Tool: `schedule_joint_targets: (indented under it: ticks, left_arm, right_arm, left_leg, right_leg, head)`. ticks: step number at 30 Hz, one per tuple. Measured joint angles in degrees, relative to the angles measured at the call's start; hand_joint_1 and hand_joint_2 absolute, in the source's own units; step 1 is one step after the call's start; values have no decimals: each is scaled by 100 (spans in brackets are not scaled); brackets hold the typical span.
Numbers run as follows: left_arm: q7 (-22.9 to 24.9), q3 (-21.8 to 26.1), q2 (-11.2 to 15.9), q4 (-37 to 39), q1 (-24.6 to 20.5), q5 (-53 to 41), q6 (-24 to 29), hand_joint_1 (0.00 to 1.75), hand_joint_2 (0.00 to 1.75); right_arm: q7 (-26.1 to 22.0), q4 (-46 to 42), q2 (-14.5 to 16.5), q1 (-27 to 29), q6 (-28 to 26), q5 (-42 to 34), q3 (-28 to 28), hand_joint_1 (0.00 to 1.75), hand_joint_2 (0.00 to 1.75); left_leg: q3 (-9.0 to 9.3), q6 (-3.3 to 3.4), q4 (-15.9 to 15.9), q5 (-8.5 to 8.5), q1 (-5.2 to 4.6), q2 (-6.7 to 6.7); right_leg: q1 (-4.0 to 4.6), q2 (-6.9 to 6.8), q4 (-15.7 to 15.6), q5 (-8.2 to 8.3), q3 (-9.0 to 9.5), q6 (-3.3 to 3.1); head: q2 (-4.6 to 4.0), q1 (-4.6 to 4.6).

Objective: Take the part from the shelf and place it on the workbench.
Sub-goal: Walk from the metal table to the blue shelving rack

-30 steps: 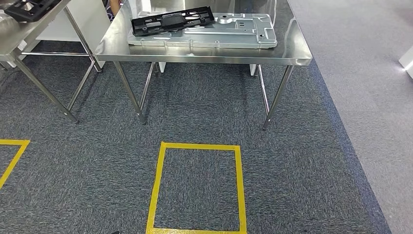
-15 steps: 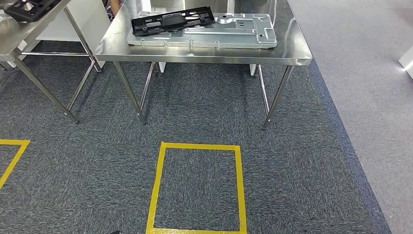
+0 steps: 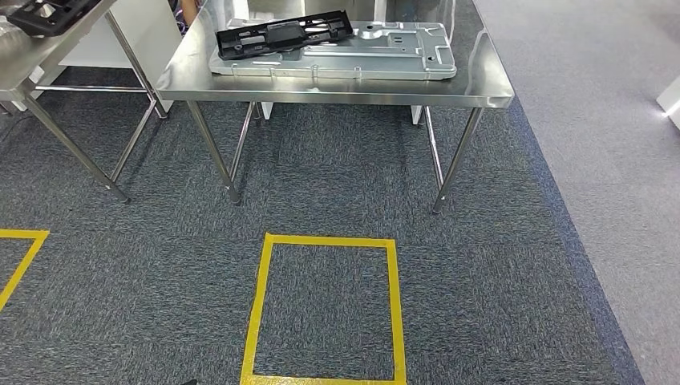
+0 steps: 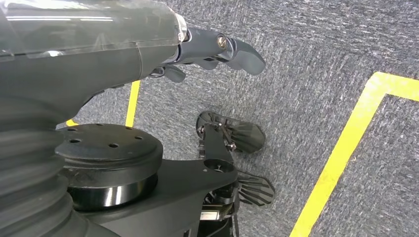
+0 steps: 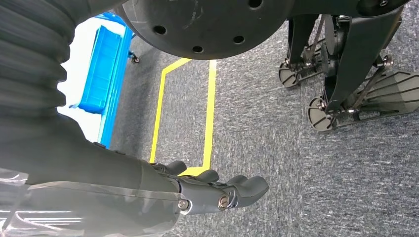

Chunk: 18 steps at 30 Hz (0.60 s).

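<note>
Carpet (image 3: 337,184) lies under me, dark grey, with a square of yellow tape (image 3: 325,309) marked on it just short of the worktop (image 3: 481,80). On that steel worktop I see a flat grey metal panel (image 3: 377,52), and the black part (image 3: 282,34) lies on the panel's left end, slightly askew, one end overhanging the panel edge toward the left. To the far left I have a second worktop (image 3: 48,56) with another black piece (image 3: 50,14) on it, cut off by the picture edge. More yellow tape (image 3: 20,257) shows at the left edge of the floor.

My left hand (image 4: 217,49) hangs beside the body over the carpet, holding nothing; its fingers (image 4: 244,52) are extended and lie close together. My right hand (image 5: 222,190) hangs likewise with nothing in it, fingers (image 5: 247,187) slightly curled and side by side, not closed into a fist. In the right wrist view I see a blue bin (image 5: 101,79) standing on a wheeled cart beyond a yellow line; I cannot tell what, if anything, is in it
</note>
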Motion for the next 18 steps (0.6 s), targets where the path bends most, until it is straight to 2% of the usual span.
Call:
schedule_joint_targets:
  ticks: [10,13,14,17,18]
  left_arm:
    - [3,0,0,0,0,4,0,0,175]
    - [15,0,-1,0,0,-3,2,0,175]
    - [18,-1,-2,0,0,-7,3,0,175]
    - [17,-1,-2,0,4,-11,4,0,175]
    - [13,0,-2,0,6,-10,3,0,175]
  right_arm:
    - [18,0,13,0,9,0,0,0,175]
    - [26,0,14,0,13,18,0,0,44]
    - [18,0,15,0,2,50,2,0,44]
    - [-200,0,29,4,-70,183,14,0,175]
    - [-313,0,35,6,-113,228,19,0,175]
  left_leg:
    - [0,0,0,0,0,0]
    - [0,0,0,0,0,0]
    - [0,0,0,0,0,0]
    - [0,0,0,0,0,0]
    - [-1,0,0,0,0,0]
  right_leg:
    - [0,0,0,0,0,0]
    - [0,0,0,0,0,0]
    - [0,0,0,0,0,0]
    - [0,0,0,0,0,0]
    - [0,0,0,0,0,0]
  head:
    - [0,0]
    - [0,0]
    - [0,0]
    - [0,0]
    - [0,0]
